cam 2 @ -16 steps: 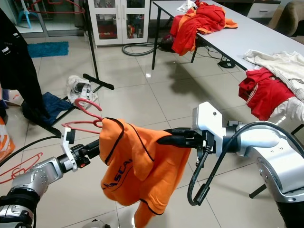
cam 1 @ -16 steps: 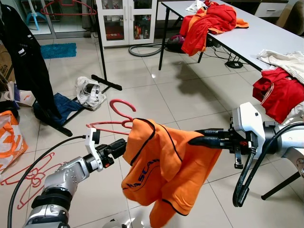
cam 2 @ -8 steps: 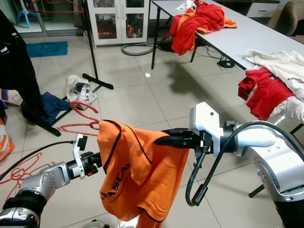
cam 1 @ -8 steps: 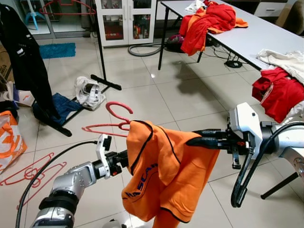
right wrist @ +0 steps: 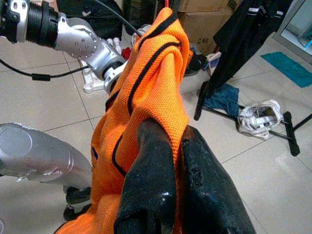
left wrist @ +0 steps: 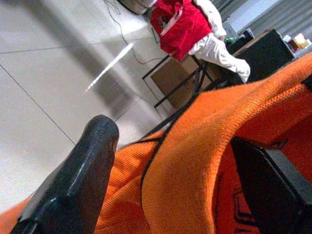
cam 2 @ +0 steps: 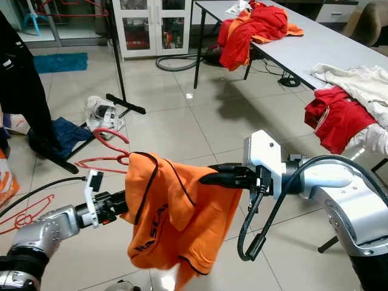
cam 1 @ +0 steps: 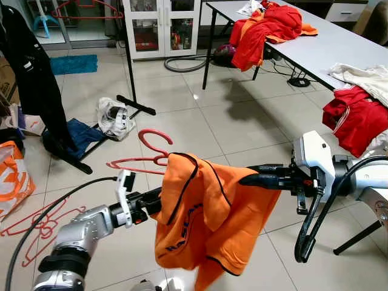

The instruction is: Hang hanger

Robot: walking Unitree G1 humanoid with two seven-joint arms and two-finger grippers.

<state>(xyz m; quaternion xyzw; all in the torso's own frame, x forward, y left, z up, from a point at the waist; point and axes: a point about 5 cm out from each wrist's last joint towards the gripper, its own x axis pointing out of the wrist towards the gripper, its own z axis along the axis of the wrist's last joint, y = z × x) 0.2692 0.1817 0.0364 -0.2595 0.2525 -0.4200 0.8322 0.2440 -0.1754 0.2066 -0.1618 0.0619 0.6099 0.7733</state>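
Between the two grippers, orange shirt [cam 1: 209,224] held up, right gripper [cam 1: 250,179] pinched on its cloth, left gripper [cam 1: 156,200] clamped at its collar, closest to red hanger [cam 1: 145,159] held up in the shirt

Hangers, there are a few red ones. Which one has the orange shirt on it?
The red hanger held up between the two grippers carries the orange shirt. The other red hangers lie bare on the floor beside the left arm.

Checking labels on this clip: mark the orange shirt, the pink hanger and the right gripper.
orange shirt [cam 1: 209,212], left eye view, middle of the hanging fabric.
pink hanger [cam 1: 150,134], left eye view, top of its hook.
right gripper [cam 1: 245,179], left eye view, fingertips pinching the shirt.
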